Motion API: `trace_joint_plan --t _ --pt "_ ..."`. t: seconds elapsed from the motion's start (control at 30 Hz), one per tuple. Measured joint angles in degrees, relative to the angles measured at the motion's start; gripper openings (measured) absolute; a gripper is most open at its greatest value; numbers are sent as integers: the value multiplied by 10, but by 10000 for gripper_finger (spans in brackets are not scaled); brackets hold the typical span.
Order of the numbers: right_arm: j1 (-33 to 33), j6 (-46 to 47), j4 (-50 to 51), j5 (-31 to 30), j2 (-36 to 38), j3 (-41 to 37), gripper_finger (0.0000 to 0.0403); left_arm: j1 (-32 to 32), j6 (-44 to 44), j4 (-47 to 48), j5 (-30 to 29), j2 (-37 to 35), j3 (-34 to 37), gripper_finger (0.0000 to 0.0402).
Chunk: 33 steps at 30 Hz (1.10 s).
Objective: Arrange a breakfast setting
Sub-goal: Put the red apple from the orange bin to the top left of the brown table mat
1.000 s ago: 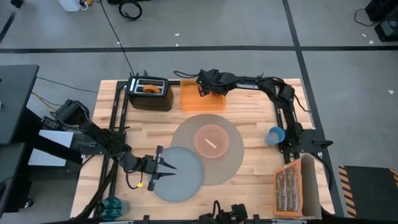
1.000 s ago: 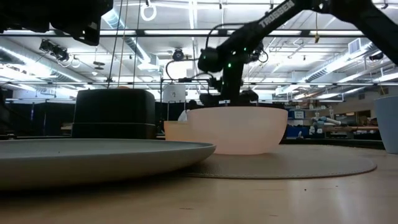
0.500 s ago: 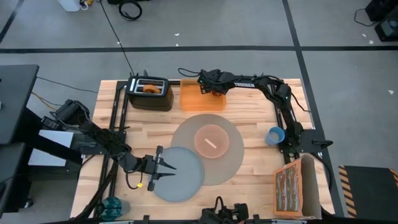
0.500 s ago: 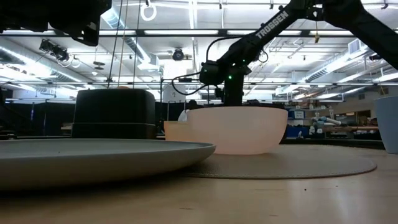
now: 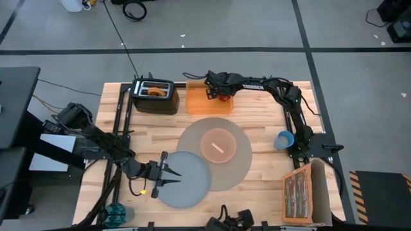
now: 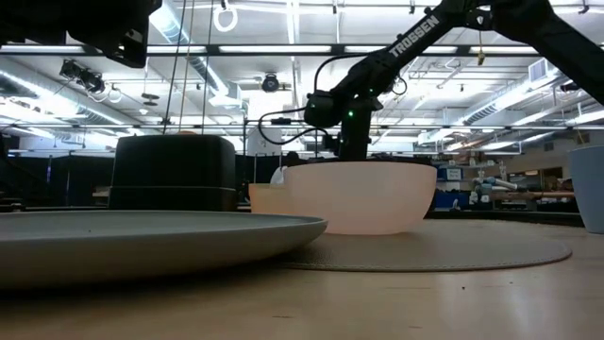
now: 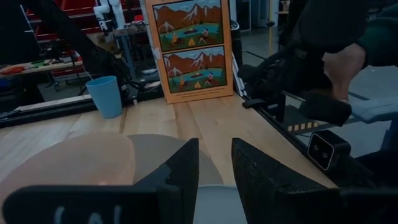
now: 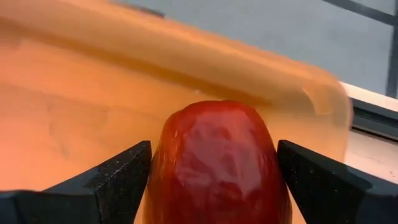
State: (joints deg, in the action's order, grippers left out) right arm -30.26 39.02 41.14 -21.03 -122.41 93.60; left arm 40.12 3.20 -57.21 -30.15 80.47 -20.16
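Red glossy apple (image 8: 217,165) sits in translucent orange tray at surface's far edge, right end effector (image 5: 220,94) fingers bracketing it; left end effector (image 5: 172,172) open over smaller grey plate (image 5: 192,186).
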Motion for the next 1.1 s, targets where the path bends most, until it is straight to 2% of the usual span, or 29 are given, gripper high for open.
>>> trace_joint_plan --t 0.23,0.4,0.6,0.8,1.1 --pt "2 -70 10 67 -7 -4 377 0 0 0 0 0 0 102" --pt "1 -77 5 66 -4 -3 381 0 0 0 0 0 0 102" --pt "1 -79 1 67 -4 -3 357 0 1 0 0 0 0 102" --pt "1 -82 1 74 -1 -2 307 0 4 0 0 0 0 102" --pt "20 -92 -20 65 80 -2 304 13 39 1 0 0 0 102"
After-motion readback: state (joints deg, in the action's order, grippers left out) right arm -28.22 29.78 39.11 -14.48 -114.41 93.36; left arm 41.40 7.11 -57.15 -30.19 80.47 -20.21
